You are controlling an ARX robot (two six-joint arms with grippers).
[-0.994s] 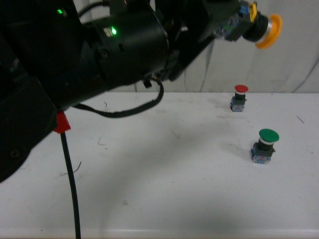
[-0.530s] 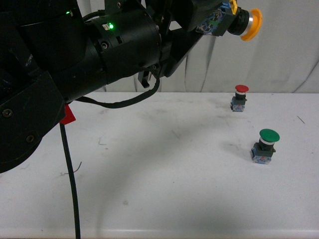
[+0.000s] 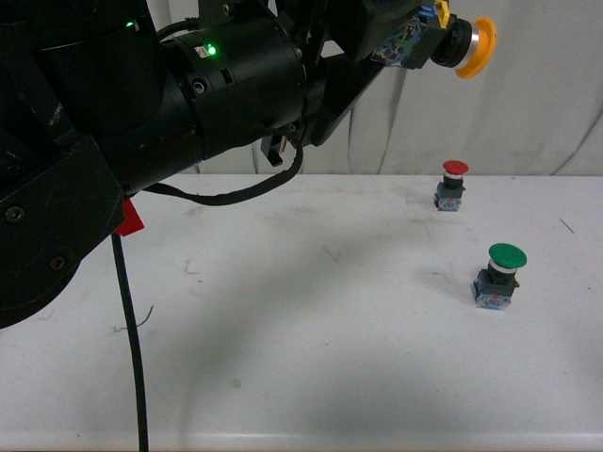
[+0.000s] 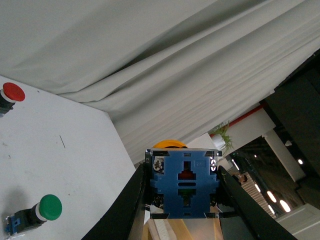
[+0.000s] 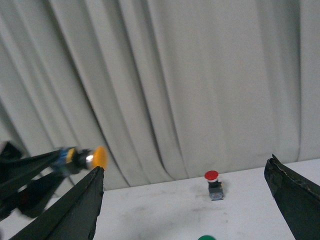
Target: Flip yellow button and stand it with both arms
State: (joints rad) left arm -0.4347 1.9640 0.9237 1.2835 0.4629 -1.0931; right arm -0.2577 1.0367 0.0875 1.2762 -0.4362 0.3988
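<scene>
yellow button (image 3: 459,43) (blue base), red switch (image 3: 453,185), green switch (image 3: 499,275)

The left arm (image 3: 188,104) is bulky, matte black and cylindrical, with 2 green indicator lights (image 3: 209,50), a red block (image 3: 132,217), small screws (image 3: 13,214) and thin black cables (image 3: 132,348).

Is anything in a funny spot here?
Yes. The yellow button is up in the air, held sideways in the left gripper, with its cap pointing to the side. The red button and green button stand upright on the table.
</scene>
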